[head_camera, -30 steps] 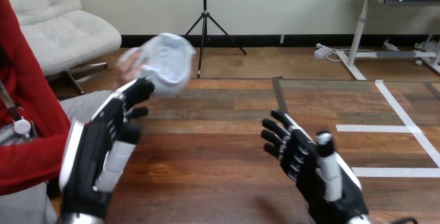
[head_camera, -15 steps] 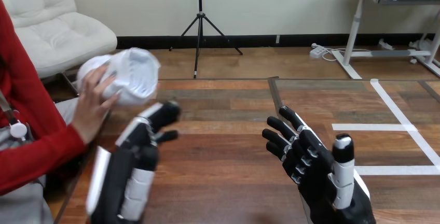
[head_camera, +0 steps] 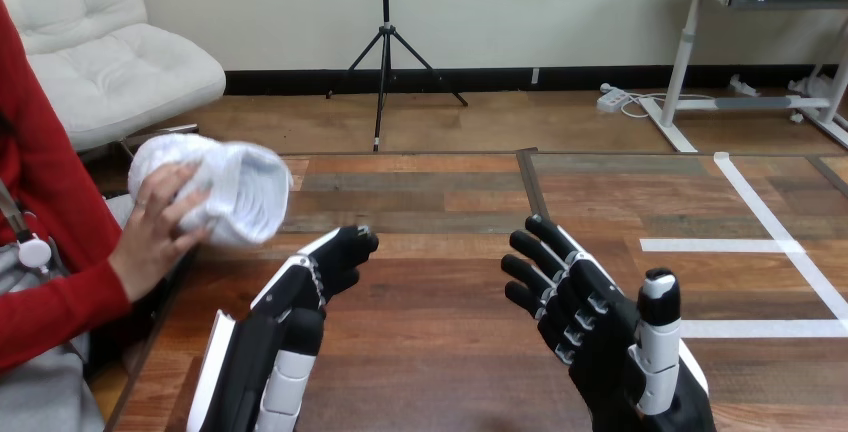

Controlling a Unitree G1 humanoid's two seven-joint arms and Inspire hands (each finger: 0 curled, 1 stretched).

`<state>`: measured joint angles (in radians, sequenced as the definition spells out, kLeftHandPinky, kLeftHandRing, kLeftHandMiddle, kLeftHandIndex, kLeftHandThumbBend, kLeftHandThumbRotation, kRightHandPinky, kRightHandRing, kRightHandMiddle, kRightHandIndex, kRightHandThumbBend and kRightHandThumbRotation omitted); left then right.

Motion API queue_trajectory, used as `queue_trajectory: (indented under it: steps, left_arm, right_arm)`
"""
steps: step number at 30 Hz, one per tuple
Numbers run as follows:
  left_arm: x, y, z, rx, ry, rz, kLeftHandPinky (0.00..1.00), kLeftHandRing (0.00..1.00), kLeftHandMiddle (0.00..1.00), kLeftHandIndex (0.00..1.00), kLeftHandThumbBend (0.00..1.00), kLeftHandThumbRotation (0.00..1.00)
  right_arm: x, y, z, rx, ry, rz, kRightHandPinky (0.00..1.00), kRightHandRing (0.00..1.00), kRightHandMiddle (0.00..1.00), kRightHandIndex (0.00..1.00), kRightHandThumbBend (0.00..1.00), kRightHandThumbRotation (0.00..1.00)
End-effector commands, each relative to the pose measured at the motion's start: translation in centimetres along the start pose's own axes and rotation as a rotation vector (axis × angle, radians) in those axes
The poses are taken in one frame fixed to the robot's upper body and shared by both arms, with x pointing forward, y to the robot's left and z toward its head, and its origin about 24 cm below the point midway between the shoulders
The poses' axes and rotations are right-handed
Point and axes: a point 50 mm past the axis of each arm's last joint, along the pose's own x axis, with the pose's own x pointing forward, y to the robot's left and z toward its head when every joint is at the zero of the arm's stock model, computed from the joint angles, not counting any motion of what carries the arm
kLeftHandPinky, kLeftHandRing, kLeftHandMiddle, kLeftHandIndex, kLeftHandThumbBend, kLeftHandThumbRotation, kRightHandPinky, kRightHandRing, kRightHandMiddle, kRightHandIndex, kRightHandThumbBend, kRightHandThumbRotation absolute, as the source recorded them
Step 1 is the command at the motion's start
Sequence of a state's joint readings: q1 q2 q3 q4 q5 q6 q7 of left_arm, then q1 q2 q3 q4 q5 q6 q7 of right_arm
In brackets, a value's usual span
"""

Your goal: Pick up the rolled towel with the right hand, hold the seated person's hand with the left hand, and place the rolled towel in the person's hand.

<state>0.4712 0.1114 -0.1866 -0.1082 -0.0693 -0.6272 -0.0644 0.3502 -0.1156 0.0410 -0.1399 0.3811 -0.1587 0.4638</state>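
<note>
Items counted: one towel, one person's hand, two robot hands, one tabletop.

Towel (head_camera: 222, 190): one, white, rolled. It sits at the far left, over the left edge of the tabletop (head_camera: 430, 292). The person's hand (head_camera: 150, 234) grasps it, with fingers laid across its left and near side. The roll's open end faces right. Whether its underside touches the tabletop cannot be told.

Left hand (head_camera: 268, 347): it comes in from the near edge, left of centre, and reaches forward over the tabletop. Its fingers (head_camera: 338, 255) are released, extended with a slight bend, and grasp nothing. The fingertips lie near the towel, to its right and nearer the robot, with a clear gap between them. The left hand is apart from the person's hand, with bare tabletop between the two.

Right hand (head_camera: 612, 344): it comes in from the near edge, right of centre, with its back to the right and the thumb raised. Its fingers are released, straight and a little spread, pointing far and left. They grasp nothing. It is well apart from the towel and from the left hand.

Tabletop: brown wood planks, with one dark seam running from far to near, right of centre. Three strips of white tape (head_camera: 778, 220) lie on its right part, one long and slanting, two running left to right.
</note>
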Motion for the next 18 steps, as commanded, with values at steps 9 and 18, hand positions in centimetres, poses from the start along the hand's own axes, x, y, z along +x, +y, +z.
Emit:
queue_trajectory:
  steps: [9, 18]
  left_arm:
    - [1.02, -0.07, 0.86, -0.03, -0.094, 0.042, 0.85, 0.82, 0.78, 0.75, 0.79, 1.0]
    - [1.27, 0.2, 1.0, -0.025, -0.104, 0.039, 0.82, 0.82, 0.78, 0.74, 0.79, 1.0]
  right_arm:
    - [0.81, 0.31, 0.25, -0.014, -0.042, 0.032, 0.98, 0.97, 0.96, 0.94, 1.0, 1.0]
    - [0.86, 0.44, 0.17, -0.02, -0.048, 0.028, 0.98, 0.96, 0.96, 0.94, 1.0, 1.0]
